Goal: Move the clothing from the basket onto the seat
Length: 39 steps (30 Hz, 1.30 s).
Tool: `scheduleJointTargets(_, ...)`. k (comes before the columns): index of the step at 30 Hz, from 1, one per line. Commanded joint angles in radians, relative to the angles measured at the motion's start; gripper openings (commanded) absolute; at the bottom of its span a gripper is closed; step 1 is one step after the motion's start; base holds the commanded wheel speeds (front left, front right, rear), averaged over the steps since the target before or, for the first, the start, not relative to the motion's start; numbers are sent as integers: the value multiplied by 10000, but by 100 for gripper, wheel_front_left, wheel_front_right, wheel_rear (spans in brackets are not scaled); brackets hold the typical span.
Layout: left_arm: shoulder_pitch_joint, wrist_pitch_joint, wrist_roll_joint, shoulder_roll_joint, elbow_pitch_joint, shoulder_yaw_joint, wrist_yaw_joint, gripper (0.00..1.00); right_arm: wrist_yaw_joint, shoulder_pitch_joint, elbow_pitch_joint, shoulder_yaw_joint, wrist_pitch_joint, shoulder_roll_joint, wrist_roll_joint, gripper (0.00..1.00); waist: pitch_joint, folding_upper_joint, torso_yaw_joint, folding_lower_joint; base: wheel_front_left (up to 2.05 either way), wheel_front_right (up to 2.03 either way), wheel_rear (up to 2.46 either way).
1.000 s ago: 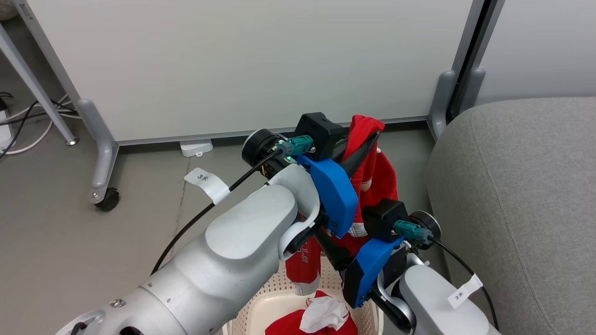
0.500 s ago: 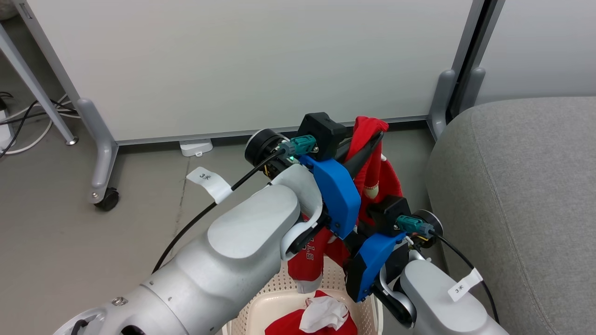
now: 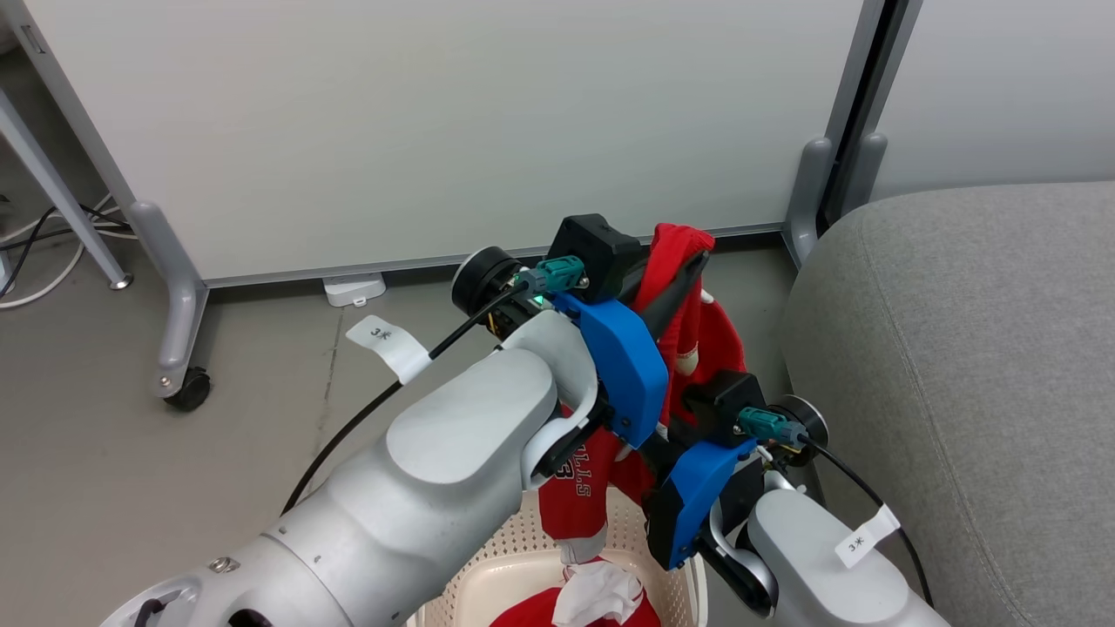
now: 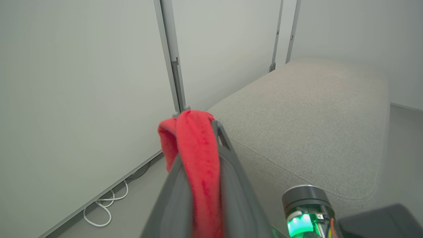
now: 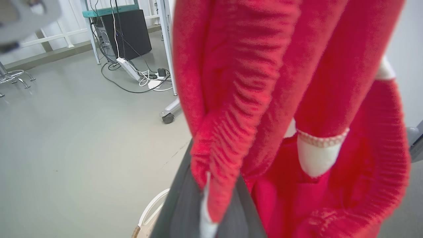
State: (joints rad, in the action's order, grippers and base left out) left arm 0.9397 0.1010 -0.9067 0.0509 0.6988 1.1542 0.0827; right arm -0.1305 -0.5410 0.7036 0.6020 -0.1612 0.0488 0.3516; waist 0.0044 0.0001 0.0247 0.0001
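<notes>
Left hand (image 4: 198, 142) and right hand (image 5: 206, 198) each pinch the clothing (image 5: 248, 82); head view adds the basket (image 3: 514, 557) below, left wrist view the seat (image 4: 297, 115).

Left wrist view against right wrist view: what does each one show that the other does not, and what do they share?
Left wrist view: the grey sofa and a white floor cable. Right wrist view: the basket rim, a caster wheel and white fabric trim. Shared: the red garment, pinched between that arm's own dark fingers, and grey floor.
</notes>
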Motion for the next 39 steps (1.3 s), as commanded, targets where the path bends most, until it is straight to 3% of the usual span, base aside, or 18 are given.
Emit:
scheduleJointTargets(1,-34,73,-33,-3,16,57,-22,100,-3,39,28,-11,-9,29,-81,0,-11,-1,-25,-1,0,0,0)
scheduleJointTargets(11,-62,418,-90,43,152,-19,-236,100,-3,174,-85,-165,54,27,-314,0,-51,-1,-38,-1,0,0,0)
scheduleJointTargets(25,-1685,1642,401,1258,-361,-773,-883,100,-5,578,-952,-765,179,29,-806,0,139,-1,-54,-1,0,0,0)
scheduleJointTargets(29,-2919,1647,1304,1828,-1742,-1907,-1125,100,-5,759,-1504,-1015,311,26,-986,0,251,-1,-188,-1,0,0,0)
scheduleJointTargets(34,-4644,1653,2527,2428,-3279,-3332,-924,100,-3,1066,-2126,-1374,636,26,-1272,0,361,-1,-355,-1,0,0,0)
scheduleJointTargets(39,-6433,1653,3469,2560,-4333,-4937,-865,100,-5,1464,-2645,-1807,894,26,-1515,0,387,-1,-591,-1,0,0,0)
